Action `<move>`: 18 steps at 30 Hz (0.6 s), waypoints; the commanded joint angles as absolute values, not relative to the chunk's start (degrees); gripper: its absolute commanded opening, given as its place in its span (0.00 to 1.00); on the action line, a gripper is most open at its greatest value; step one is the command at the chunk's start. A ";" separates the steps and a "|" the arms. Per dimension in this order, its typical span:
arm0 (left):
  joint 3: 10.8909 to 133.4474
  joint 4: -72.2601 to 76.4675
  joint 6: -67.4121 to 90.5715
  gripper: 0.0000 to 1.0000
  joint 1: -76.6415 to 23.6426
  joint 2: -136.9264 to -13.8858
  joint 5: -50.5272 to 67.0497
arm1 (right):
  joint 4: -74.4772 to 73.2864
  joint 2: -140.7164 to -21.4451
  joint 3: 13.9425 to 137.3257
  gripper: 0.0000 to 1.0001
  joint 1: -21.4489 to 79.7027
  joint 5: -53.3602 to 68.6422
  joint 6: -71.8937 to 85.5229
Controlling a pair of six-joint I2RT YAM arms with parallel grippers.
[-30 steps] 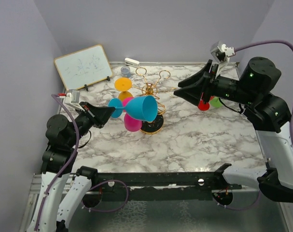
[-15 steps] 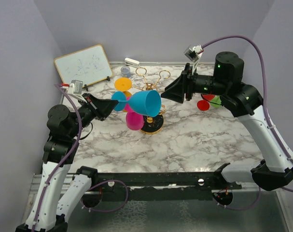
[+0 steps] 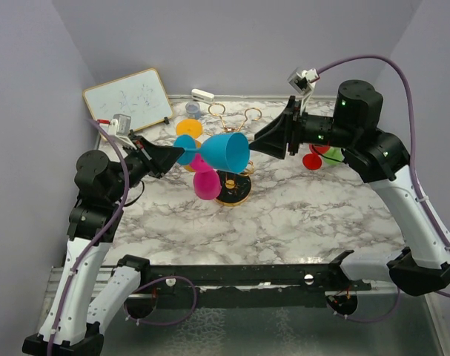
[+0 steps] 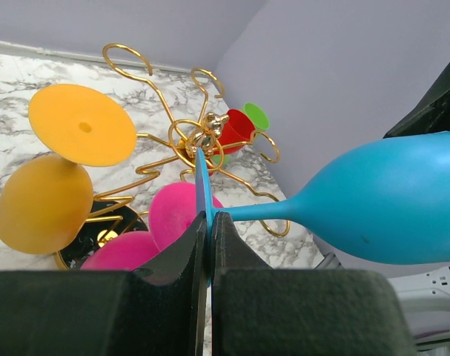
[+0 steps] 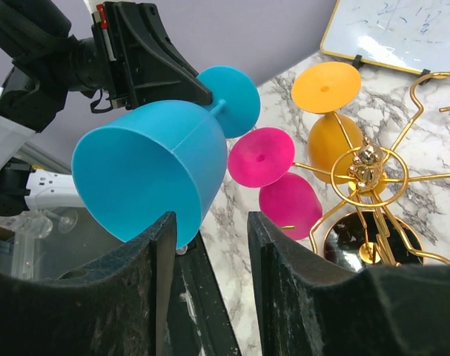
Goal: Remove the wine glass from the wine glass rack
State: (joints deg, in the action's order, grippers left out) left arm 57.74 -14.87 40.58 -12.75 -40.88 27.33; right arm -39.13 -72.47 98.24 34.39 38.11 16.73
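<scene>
We note the blue wine glass in the air over the marble surface, lying nearly level just in front of the wine glass rack. As far as we can judge, it is free of the gold arms. The left claw is clamped tight on the thin edge of the glass's foot. Stem and bowl run away from it toward the right arm, with the mouth facing the right claw. That claw's jaws stand apart, just beside the bowl's rim, so the long axis points almost straight from one claw to the other. We judge the right arm nearer the bowl, and any takeover turns on the rim lining up between its jaws. We cannot tell whether the rim touches the right claw. The foot shows only edge-on from the left wrist, and the bowl covers part of the rack's post from above. A pink glass and an orange glass appear to hang on the rack.
</scene>
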 commanded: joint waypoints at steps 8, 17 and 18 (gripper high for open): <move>62.93 -11.48 40.14 0.00 -12.60 -44.58 30.11 | -35.84 -75.57 99.91 0.41 36.08 39.66 18.71; 64.67 -13.33 38.81 0.00 -12.52 -46.91 29.61 | -39.92 -80.36 105.53 0.11 41.09 28.75 18.20; 64.88 -14.03 38.43 0.00 -12.61 -46.93 29.00 | -40.24 -80.29 105.63 0.04 41.13 27.10 18.36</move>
State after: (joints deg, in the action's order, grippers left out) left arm 61.84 -13.98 40.16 -12.56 -46.94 28.95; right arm -39.03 -79.85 102.94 40.29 33.41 17.72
